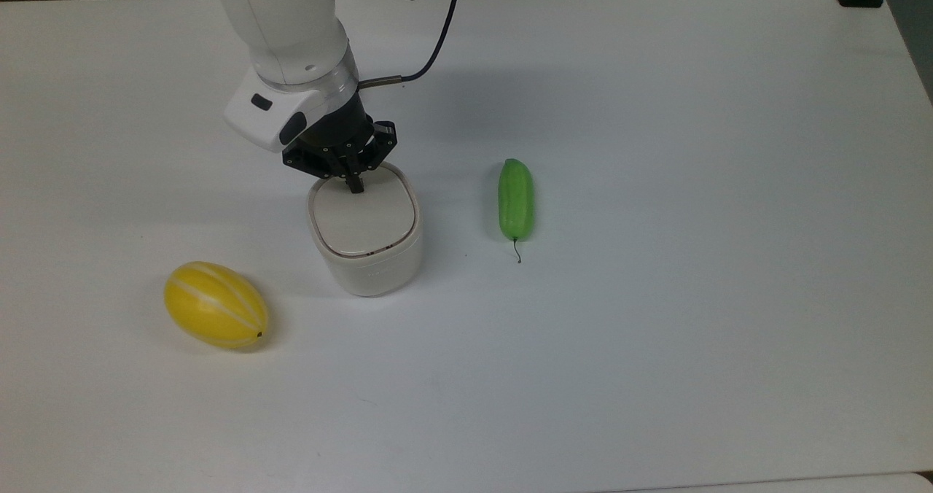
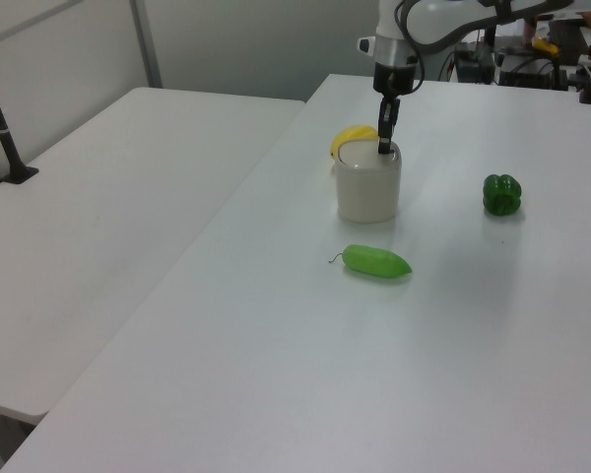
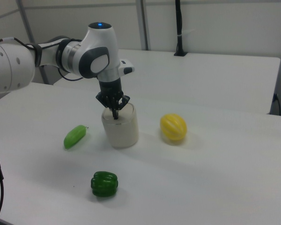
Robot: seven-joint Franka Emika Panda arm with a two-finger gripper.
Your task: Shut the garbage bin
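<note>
The garbage bin (image 1: 368,256) (image 2: 368,192) (image 3: 122,131) is a small cream tub standing mid-table. Its beige lid (image 1: 363,219) lies flat down on the rim. My gripper (image 1: 355,184) (image 2: 382,148) (image 3: 115,115) is shut, fingers together and holding nothing. The fingertips press on the lid's far edge in the top view, straight down from above.
A yellow melon (image 1: 216,315) (image 3: 173,127) lies at the top view's lower left of the bin. A green cucumber (image 1: 515,199) (image 2: 376,261) (image 3: 75,136) lies to the top view's right. A green bell pepper (image 2: 501,194) (image 3: 104,183) sits farther off on the white table (image 1: 656,332).
</note>
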